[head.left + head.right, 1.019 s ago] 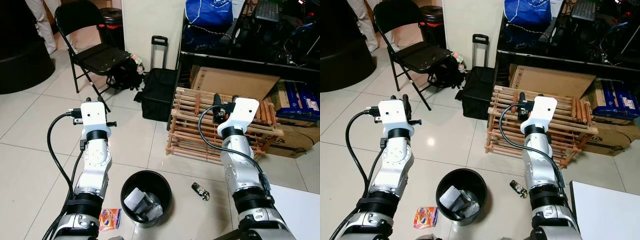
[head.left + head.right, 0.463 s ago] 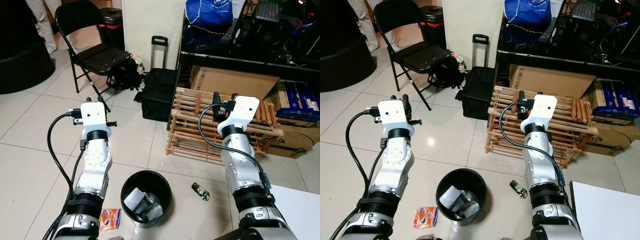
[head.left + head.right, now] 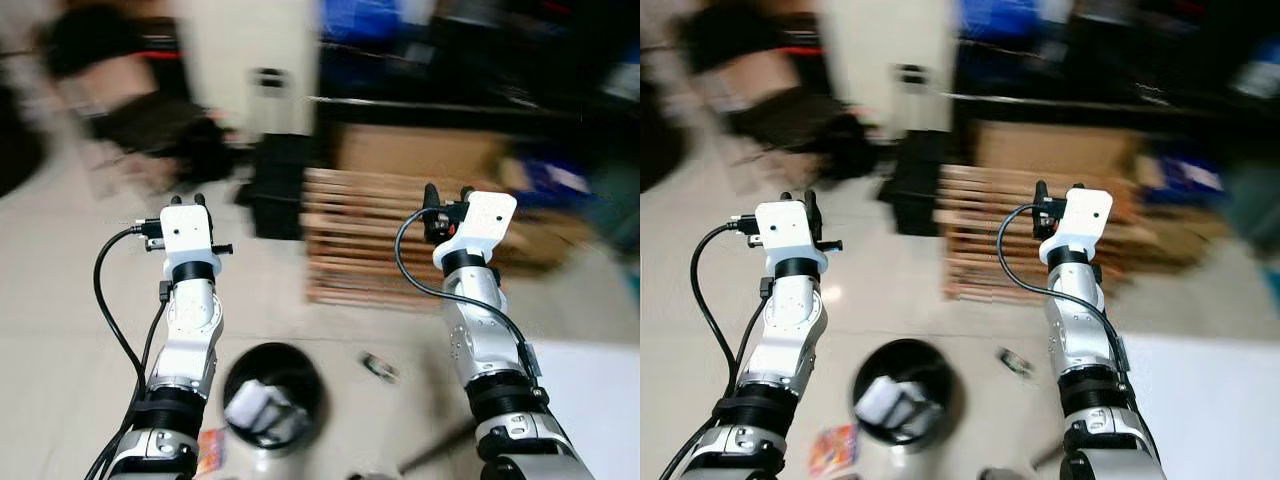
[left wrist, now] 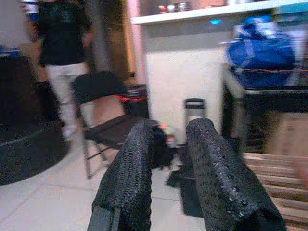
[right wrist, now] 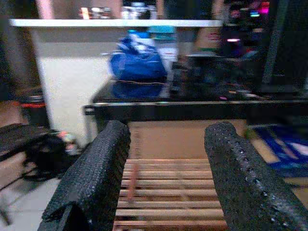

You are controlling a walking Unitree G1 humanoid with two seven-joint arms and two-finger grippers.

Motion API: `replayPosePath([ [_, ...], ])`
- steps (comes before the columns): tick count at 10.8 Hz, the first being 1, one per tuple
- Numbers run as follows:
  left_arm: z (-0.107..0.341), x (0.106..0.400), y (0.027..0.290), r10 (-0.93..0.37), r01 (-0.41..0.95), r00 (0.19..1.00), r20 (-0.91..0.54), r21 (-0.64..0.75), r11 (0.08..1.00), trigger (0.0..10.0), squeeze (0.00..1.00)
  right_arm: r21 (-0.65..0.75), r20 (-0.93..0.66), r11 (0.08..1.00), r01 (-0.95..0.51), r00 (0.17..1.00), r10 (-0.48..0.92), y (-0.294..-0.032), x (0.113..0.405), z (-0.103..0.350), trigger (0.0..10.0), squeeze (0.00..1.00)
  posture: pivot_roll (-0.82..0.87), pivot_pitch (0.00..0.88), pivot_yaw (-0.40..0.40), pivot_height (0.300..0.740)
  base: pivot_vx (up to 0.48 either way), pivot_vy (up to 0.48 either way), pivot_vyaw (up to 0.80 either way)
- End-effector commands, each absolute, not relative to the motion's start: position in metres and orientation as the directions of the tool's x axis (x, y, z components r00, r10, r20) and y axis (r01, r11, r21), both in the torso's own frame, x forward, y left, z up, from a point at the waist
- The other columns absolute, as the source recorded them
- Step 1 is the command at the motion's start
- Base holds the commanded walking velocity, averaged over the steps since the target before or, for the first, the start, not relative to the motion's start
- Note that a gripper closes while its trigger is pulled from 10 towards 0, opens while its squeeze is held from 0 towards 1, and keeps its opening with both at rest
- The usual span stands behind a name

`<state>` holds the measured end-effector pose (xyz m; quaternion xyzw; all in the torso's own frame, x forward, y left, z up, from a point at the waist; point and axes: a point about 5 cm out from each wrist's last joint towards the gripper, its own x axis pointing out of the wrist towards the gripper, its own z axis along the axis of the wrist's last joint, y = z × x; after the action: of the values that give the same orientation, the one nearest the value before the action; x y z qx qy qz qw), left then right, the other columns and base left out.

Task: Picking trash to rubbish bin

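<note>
The head views are blurred. A black rubbish bin with pale crumpled trash inside stands on the tiled floor between my two arms. A small dark piece of trash lies on the floor to the bin's right. An orange wrapper lies to its left, near my left arm. My left gripper is raised well above the floor, its fingers a little apart with nothing between them. My right gripper is raised too, wide open and empty, pointing over the wooden rack.
A wooden slatted rack stands ahead, with a black trolley bag to its left. A folding chair and a standing person are further left. A white surface lies at lower right. A blue bag sits on a dark shelf.
The whole picture has shifted left and blurred, so the camera has turned right. Both arms hold the same raised pose, and the bin and trash stay in place.
</note>
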<state>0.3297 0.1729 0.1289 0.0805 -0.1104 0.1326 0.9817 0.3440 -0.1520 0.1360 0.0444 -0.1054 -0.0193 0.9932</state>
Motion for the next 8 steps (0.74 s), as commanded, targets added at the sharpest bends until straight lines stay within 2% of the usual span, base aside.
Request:
replayPosePath([
  [1,0.1278,0.3289,0.1716,0.235,-0.271,0.944,0.232,0.133,0.953,10.0,0.00,0.099,0.206,0.995,0.028,0.977,-0.048,-0.1535,0.3438,0.1365,10.0,0.00,0.04,0.012,-0.042,0.740,0.000,0.000,-0.80],
  [8,0.1274,0.3285,0.1723,0.234,-0.271,0.944,0.231,0.139,0.953,10.0,0.00,0.101,0.203,0.995,0.021,0.978,-0.041,-0.1517,0.3434,0.1353,10.0,0.00,0.05,0.013,-0.042,0.740,0.000,0.000,-0.80],
])
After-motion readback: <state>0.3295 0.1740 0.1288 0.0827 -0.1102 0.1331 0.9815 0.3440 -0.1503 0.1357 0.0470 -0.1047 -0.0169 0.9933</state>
